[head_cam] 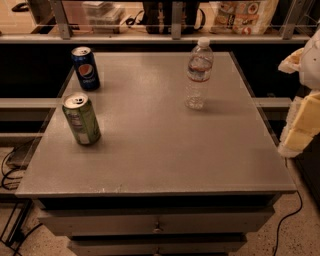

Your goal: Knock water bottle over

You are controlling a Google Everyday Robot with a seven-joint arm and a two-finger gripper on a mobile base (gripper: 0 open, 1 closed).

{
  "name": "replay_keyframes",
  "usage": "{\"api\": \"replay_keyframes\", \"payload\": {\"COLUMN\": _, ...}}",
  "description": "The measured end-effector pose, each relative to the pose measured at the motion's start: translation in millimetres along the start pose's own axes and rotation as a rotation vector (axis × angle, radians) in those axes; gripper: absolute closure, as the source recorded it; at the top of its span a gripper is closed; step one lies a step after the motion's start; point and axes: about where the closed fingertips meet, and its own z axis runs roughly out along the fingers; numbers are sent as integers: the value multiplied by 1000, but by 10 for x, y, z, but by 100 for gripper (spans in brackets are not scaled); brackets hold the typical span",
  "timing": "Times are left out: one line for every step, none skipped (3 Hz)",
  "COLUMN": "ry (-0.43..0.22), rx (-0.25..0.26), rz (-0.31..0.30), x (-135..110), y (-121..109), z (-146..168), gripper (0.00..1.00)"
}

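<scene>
The water bottle [198, 74] is a slim clear ribbed bottle with a white cap and a white-and-red label band. It stands upright at the back right of the grey cabinet top [165, 150]. My gripper [294, 102] is at the right edge of the view, beyond the cabinet's right side, to the right of the bottle and nearer the camera. Its pale yellow and white fingers [302, 127] stand apart and hold nothing. There is a wide gap between gripper and bottle.
A blue Pepsi can [85, 68] stands at the back left. A green soda can [81, 119] stands at the left, nearer the front. A railing and shelf with bags [240, 15] run behind the cabinet. Cables [10, 165] lie on the floor at left.
</scene>
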Motion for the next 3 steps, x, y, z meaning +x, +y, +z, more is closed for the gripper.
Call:
{"api": "replay_keyframes", "payload": {"ry": 0, "rx": 0, "rz": 0, "x": 0, "y": 0, "z": 0, "gripper": 0}}
{"api": "replay_keyframes", "payload": {"ry": -28, "rx": 22, "rz": 7, "x": -29, "y": -35, "z": -36, "gripper": 0}}
{"api": "replay_keyframes", "payload": {"ry": -139, "rx": 44, "rz": 37, "x": -1, "y": -169, "z": -2, "gripper": 0}}
